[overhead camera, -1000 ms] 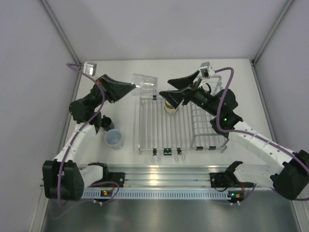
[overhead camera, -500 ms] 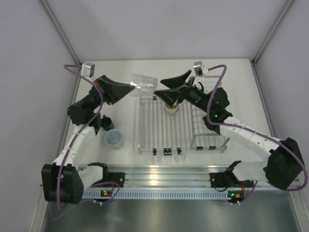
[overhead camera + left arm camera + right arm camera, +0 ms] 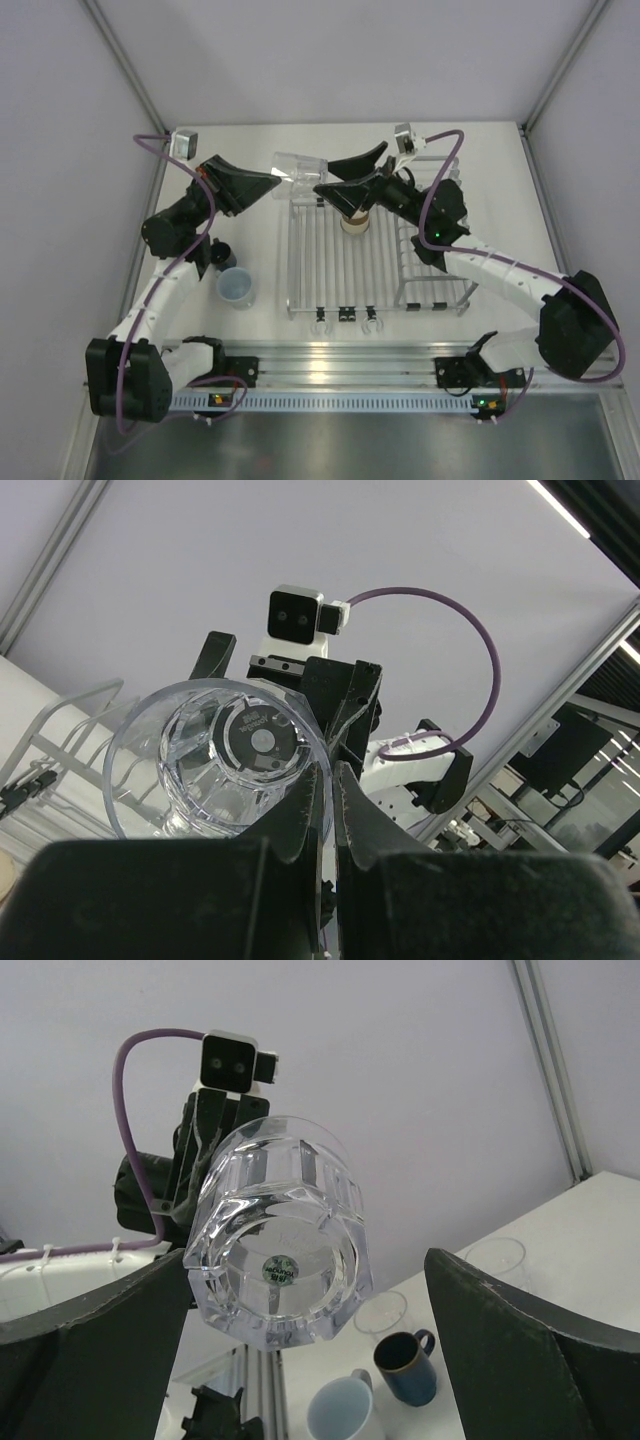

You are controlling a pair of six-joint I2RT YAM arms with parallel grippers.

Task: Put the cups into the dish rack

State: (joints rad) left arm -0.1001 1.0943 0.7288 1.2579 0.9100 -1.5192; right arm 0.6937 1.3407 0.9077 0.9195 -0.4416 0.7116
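Note:
My left gripper (image 3: 276, 181) is shut on the rim of the clear cup (image 3: 299, 175) and holds it on its side above the far left corner of the dish rack (image 3: 340, 262). In the left wrist view the fingers (image 3: 312, 798) pinch the cup's wall (image 3: 215, 760). My right gripper (image 3: 330, 177) is open just right of the cup's base. In the right wrist view the cup's base (image 3: 280, 1265) sits between its spread fingers (image 3: 500, 1330). The tan-and-brown cup (image 3: 354, 222) stands on the rack's flat bars. The pale blue cup (image 3: 236, 287) and the dark blue mug (image 3: 222, 253) stand on the table left of the rack.
The taller wire basket section (image 3: 430, 265) is at the rack's right, under my right arm. The mug (image 3: 405, 1365) and pale blue cup (image 3: 340, 1412) show below the clear cup in the right wrist view. Walls close in the table on three sides.
My right gripper has moved left, away from over the tan cup, up to the clear cup's base. My left gripper has held the clear cup almost still.

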